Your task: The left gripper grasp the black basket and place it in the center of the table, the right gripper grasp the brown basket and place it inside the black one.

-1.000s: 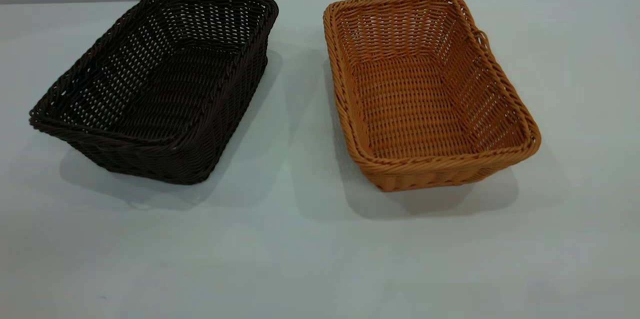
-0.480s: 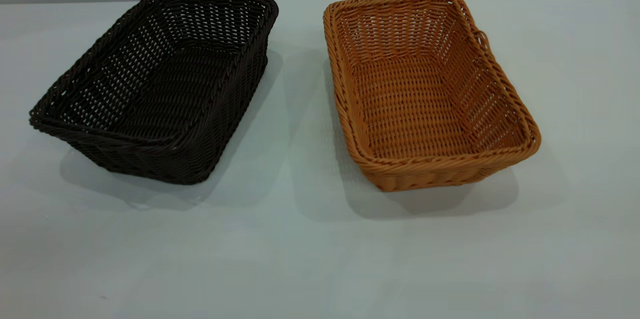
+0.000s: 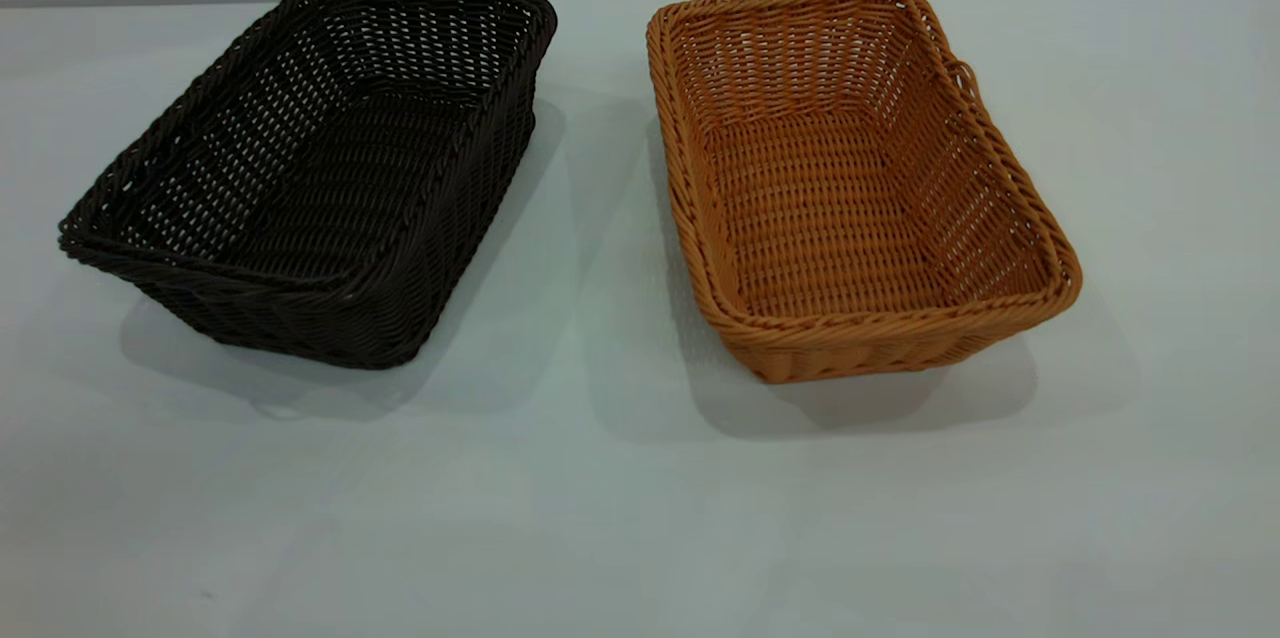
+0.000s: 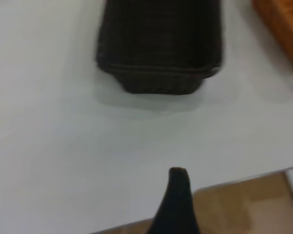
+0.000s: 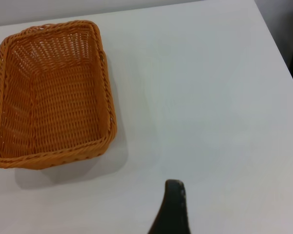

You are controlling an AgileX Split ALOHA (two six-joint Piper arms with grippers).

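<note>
We see nothing shifted in the last second — dark woven black basket [image 3: 310, 168] and orange-tan wicker brown basket [image 3: 850, 178] sit apart, ungrasped; we cannot tell either gripper's state.

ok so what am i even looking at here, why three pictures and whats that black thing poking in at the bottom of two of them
This is a two-armed robot at a large plain white table. The wide picture comes from a camera outside the rig; neither arm shows in it. On the table stand a rectangular, very dark brown-black woven wicker basket and, beside it and apart, an orange-tan woven wicker basket, both empty. The other two pictures come from cameras on the arms' wrists. The black shape is a finger of that arm's gripper: the left gripper facing the dark basket, the right gripper near the orange one. Nothing is held.
</note>
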